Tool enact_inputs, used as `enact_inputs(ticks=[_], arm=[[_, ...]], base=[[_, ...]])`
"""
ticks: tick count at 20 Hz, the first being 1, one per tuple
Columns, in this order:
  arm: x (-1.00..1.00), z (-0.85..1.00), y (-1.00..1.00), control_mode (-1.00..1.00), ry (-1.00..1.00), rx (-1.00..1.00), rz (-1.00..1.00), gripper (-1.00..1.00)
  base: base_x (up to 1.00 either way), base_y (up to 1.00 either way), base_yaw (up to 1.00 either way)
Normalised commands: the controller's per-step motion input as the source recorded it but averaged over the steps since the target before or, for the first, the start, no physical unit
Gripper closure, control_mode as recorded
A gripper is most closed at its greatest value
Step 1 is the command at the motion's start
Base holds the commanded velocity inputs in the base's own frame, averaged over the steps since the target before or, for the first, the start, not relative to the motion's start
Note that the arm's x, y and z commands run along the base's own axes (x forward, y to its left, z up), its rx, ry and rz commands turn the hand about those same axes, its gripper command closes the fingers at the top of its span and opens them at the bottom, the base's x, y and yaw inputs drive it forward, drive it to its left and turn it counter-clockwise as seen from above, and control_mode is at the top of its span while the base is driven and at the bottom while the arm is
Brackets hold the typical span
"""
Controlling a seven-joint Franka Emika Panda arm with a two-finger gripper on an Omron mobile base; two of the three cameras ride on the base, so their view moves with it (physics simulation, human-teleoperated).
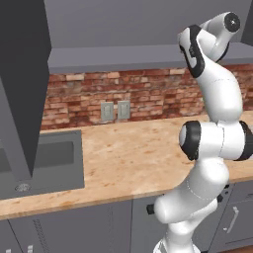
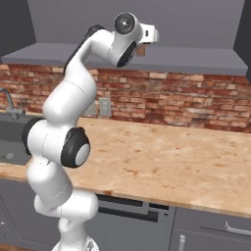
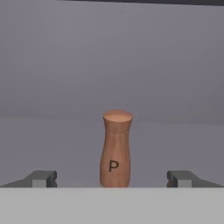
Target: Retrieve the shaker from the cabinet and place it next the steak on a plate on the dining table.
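The shaker (image 3: 116, 148), a slim brown wooden bottle marked "P", stands upright on the grey shelf board of the cabinet (image 3: 48, 144). My gripper (image 3: 111, 178) is open, level with the shaker's base. Its fingertips (image 3: 43, 178) stand wide on either side of the shaker and do not touch it. In the right base view the arm reaches up to the cabinet (image 2: 196, 56), and a sliver of the shaker (image 2: 141, 50) shows just beyond the hand. The steak, the plate and the dining table are out of view.
Below the cabinet (image 1: 123, 54) runs a wood-topped counter (image 2: 162, 162) with a brick wall behind it. A dark sink (image 1: 54, 158) lies at the left. A dark open cabinet door (image 1: 22, 74) hangs at the left. Grey drawer units (image 2: 211, 230) stand under the counter.
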Motion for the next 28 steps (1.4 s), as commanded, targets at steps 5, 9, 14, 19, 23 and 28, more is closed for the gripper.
enact_inputs(ticks=[5,9,14,19,23,28], arm=[[0.22,0.06,-0.07,-1.0,0.0,0.0,0.0,-1.0],[0.2,0.02,-0.02,-1.0,0.0,0.0,0.0,-1.0],[0.29,0.0,0.0,-1.0,0.0,0.0,0.0,-1.0],[0.33,0.0,0.0,-1.0,0.0,0.0,0.0,-1.0],[0.31,0.0,0.0,-1.0,0.0,0.0,0.0,-1.0],[0.24,-0.05,0.0,-1.0,0.0,0.02,0.01,1.0]], base=[[0.0,0.0,0.0],[0.0,0.0,0.0],[0.0,0.0,0.0],[0.0,0.0,0.0],[0.0,0.0,0.0],[0.0,0.0,0.0]])
